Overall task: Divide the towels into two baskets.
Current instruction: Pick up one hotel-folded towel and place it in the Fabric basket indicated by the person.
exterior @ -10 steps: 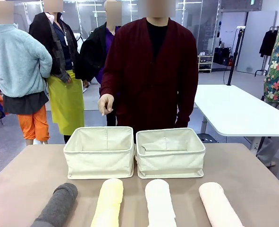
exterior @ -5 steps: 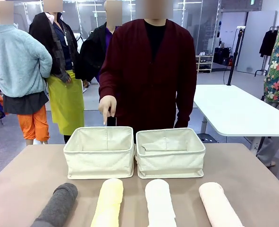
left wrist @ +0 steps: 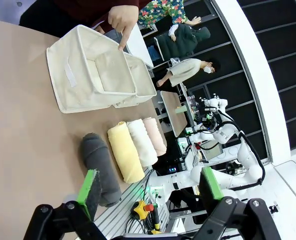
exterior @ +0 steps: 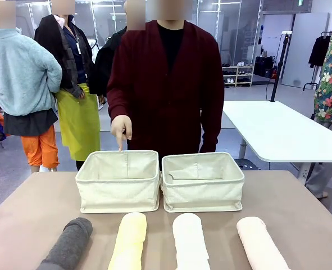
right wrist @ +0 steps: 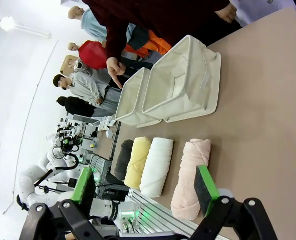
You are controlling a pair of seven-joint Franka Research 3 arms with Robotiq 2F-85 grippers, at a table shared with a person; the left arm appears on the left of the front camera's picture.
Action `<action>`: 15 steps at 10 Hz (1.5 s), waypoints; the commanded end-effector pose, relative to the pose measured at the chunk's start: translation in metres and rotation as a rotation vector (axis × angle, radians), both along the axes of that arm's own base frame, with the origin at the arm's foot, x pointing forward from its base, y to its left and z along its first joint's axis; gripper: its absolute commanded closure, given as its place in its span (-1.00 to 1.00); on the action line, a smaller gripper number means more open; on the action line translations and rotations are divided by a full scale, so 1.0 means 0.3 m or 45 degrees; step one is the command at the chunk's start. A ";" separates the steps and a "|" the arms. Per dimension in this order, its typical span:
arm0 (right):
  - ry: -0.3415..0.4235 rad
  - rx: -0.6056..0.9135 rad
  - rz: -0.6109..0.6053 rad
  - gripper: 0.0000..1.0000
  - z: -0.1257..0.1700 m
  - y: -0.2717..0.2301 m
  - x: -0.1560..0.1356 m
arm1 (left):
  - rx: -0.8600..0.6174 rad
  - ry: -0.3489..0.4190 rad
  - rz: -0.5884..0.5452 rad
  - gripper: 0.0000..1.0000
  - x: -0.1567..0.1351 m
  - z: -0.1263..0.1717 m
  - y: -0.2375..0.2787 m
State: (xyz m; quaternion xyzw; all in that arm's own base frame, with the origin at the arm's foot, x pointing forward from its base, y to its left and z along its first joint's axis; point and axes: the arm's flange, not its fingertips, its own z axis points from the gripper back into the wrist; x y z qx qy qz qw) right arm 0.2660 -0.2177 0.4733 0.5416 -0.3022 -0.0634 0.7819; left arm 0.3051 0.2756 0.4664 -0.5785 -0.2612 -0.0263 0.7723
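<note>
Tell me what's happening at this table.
A person's hand points down at the left basket, which stands beside the right basket. The grey towel, yellow towel, white towel and pink towel lie in a row in front, none in a basket yet. The left end effector and right end effector hover open, holding nothing.

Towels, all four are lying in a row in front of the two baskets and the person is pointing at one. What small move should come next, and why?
Probably lower the left hand toward the dark grey towel: its jaws stand open, that towel lies nearest it, and the person's finger points into the left basket, which looks empty.
</note>
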 end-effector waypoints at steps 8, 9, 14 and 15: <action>-0.019 0.007 0.001 -1.00 0.009 -0.008 -0.008 | 0.919 0.328 -0.400 -1.00 0.104 0.019 -0.863; -0.019 0.007 0.001 -1.00 0.009 -0.008 -0.008 | 1.008 0.354 -0.395 -1.00 0.108 -0.038 -0.926; -0.019 0.007 0.001 -1.00 0.009 -0.008 -0.008 | 1.210 0.400 -0.399 -1.00 0.061 -0.241 -1.071; -0.019 0.007 0.001 -1.00 0.009 -0.008 -0.008 | 1.200 0.402 -0.386 -1.00 0.055 -0.270 -1.094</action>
